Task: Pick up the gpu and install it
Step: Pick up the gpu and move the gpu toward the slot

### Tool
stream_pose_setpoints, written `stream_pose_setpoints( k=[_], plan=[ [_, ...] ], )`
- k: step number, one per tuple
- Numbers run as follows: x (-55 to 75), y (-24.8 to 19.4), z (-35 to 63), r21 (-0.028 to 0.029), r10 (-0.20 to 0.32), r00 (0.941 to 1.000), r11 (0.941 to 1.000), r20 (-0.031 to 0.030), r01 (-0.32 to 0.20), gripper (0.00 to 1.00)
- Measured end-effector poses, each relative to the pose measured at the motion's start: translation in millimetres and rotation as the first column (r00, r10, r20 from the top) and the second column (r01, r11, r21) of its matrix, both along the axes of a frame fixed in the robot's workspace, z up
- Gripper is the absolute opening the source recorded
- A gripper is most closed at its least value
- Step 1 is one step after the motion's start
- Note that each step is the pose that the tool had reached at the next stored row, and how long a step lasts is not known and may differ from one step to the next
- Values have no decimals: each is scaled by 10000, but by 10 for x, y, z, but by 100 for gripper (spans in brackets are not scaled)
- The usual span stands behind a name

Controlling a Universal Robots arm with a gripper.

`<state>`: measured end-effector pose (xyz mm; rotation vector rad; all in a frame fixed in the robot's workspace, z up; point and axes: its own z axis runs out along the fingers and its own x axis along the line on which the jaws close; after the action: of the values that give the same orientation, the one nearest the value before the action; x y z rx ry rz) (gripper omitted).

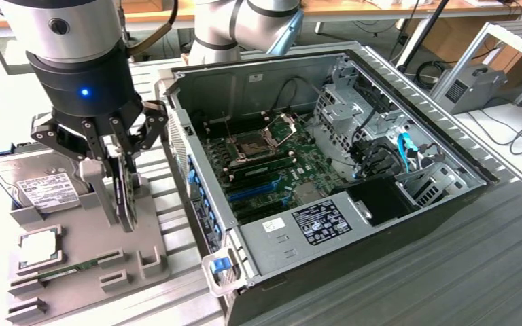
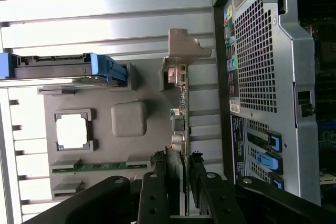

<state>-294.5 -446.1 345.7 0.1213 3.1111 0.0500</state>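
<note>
I have the jaws pinching the gpu (image 2: 177, 124), a thin green circuit card with a black cooler on one face and a silver metal end bracket (image 2: 184, 51), one jaw on each face. The card stands on edge along the side of the grey moulded holder tray (image 2: 142, 150) nearest the open black-and-silver computer case (image 1: 234, 88); I cannot tell whether it has left its slot. I judge it light and stiff but fragile, best held by the flat faces, clear of the contact edge and the bracket. The tray sits on the ribbed metal tabletop (image 1: 184, 285). It also holds a silver hard drive with white label and blue frame (image 1: 41, 187) at one end, a square silver processor chip (image 1: 39, 248) in a pocket, and a narrow green memory strip (image 2: 100, 165) near the other end. Inside the case lies a green motherboard (image 1: 279, 163) with blue expansion slots (image 1: 250, 193).
</note>
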Motion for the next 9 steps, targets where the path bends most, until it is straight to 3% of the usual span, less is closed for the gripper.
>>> stream_pose_setpoints(
  k=[7,9],
  plan=[
    [0,0,23,1,0,10000,10000,0,0,29],
    [0,0,73,3,0,10000,10000,0,0,29]
  ],
)
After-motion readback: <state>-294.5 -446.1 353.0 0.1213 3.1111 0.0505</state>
